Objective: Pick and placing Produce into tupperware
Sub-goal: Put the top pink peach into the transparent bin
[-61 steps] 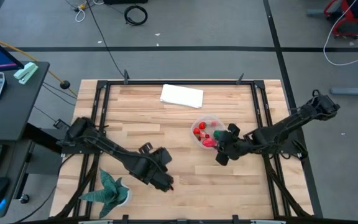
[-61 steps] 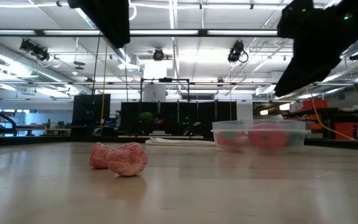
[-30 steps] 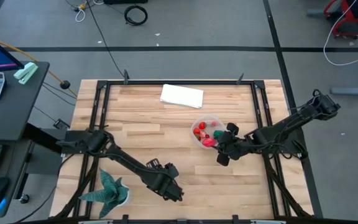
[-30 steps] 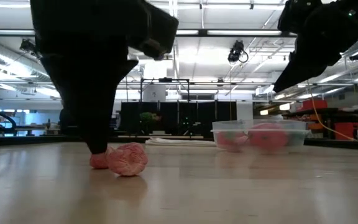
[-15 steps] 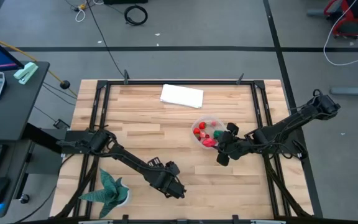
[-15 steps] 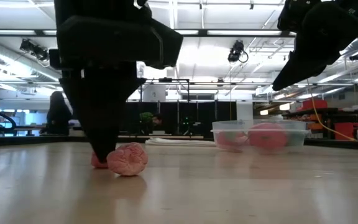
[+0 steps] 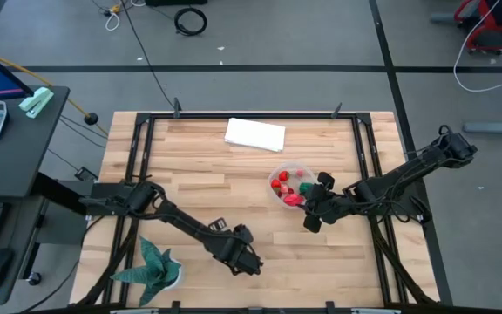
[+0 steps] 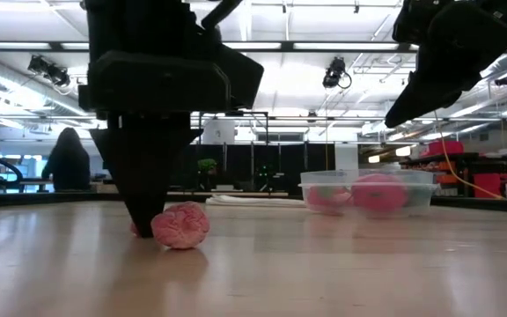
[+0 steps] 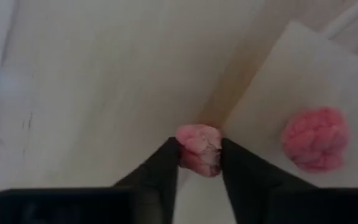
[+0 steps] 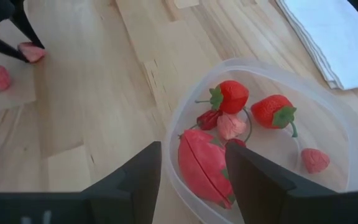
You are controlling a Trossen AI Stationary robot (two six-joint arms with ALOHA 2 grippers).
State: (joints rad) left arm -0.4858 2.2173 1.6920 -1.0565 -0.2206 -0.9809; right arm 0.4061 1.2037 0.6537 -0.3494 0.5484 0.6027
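Note:
Two small pink toy pieces of produce lie near the table's near edge. My left gripper (image 7: 249, 265) stands over them, pointing down, shut on one pink piece (image 9: 199, 149); the second pink piece (image 9: 316, 138) lies free on the wood beside it (image 8: 180, 225). The round clear tupperware (image 7: 290, 184) holds red strawberries, other red and pink pieces and a green one (image 10: 229, 96). My right gripper (image 10: 191, 180) is open and hovers above the tub's near right rim, touching nothing. My left gripper (image 9: 199, 165) pinches the small pink piece by its two opposite sides (image 9: 185, 146), between the two fingers. The fingers (image 8: 148, 216) come from above, pointing down. The low view shows the fingertips at table height, and the held piece is almost hidden behind them.
A folded white cloth (image 7: 255, 134) lies at the table's far side. A spiky teal potted plant (image 7: 155, 266) stands at the near left corner, close to my left arm. Bare wood lies between the pink pieces and the tub. A person (image 8: 64, 163) stands in the room beyond.
My left gripper has moved a little toward the table's right along the near edge and come down at the left of the two pink pieces, which its fingers now hide in the low view. The other pink piece and my right arm have kept still.

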